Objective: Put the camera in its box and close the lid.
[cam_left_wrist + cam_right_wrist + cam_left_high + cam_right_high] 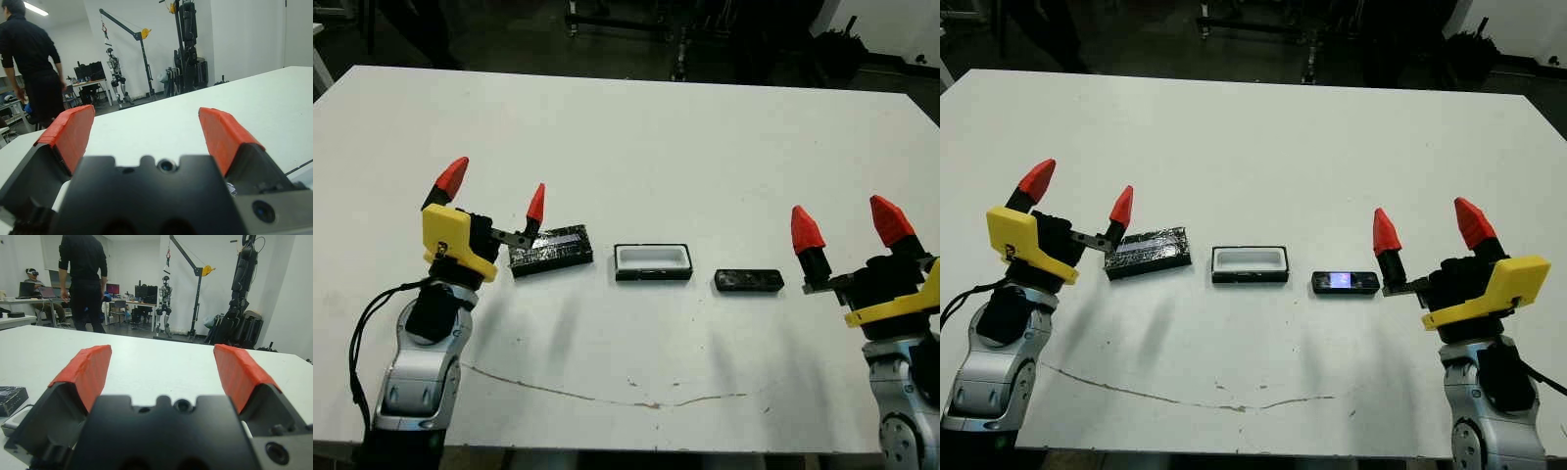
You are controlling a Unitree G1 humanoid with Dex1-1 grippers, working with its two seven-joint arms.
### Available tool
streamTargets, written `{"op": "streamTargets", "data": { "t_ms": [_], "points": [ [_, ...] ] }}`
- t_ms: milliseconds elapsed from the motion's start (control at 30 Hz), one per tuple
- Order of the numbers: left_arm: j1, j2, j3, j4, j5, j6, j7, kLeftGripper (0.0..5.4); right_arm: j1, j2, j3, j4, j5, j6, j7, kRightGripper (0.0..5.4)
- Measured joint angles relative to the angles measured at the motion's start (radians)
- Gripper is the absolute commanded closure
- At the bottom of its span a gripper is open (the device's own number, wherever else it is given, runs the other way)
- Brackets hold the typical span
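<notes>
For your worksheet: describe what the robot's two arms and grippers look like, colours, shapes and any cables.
Both arms are silver-grey with black joints. The left gripper and right gripper each have a yellow bracket, a black body and two cone-shaped red-tipped fingers. A black cable loops beside the left arm.

Likely a robotics lab, hoist crane (188, 257), humanoid robot (167, 298), computer desks (29, 296)

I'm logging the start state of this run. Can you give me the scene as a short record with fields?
table: white table, thin brown line near its front edge
lid: lid flat on the table, leftmost of a row of three
box: box in the middle, open, white lining showing, nothing inside
camera: camera lying right of the box, apart from it
left gripper: left gripper open, holding nothing, beside the lid
right gripper: right gripper open, holding nothing, right of the camera
</notes>
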Motion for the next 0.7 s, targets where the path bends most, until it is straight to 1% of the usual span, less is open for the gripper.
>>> {"op": "streamTargets", "data": {
  "t_ms": [200,300,400,533,600,633,700],
  "points": [
    [0.000,0.000,-0.001,0.000,0.000,0.000,0.000,0.00,0.000,-0.004,0.001,0.007,0.014,0.000,0.028,0.01],
    [0.000,0.000,-0.002,0.000,0.000,0.000,-0.007,0.00,-0.004,-0.050,-0.001,0.023,0.014,0.006,0.072,0.01],
    [0.001,0.000,-0.003,-0.003,-0.001,0.009,-0.010,0.00,-0.048,-0.162,-0.025,0.069,0.038,0.053,0.163,0.01],
    [0.002,0.000,-0.002,-0.010,-0.001,0.017,-0.009,0.00,-0.209,-0.387,-0.060,0.209,0.060,0.093,0.358,0.01],
    [0.002,-0.001,-0.004,-0.013,-0.001,0.018,-0.009,0.00,-0.343,-0.515,-0.038,0.329,0.055,0.118,0.497,0.01],
    [0.002,-0.003,-0.004,-0.014,-0.001,0.018,-0.009,0.00,-0.397,-0.557,-0.019,0.375,0.050,0.126,0.546,0.01],
    [0.002,-0.006,-0.005,-0.014,-0.001,0.019,-0.009,0.00,-0.544,-0.626,0.056,0.504,0.019,0.131,0.693,0.01]
  ]
}}
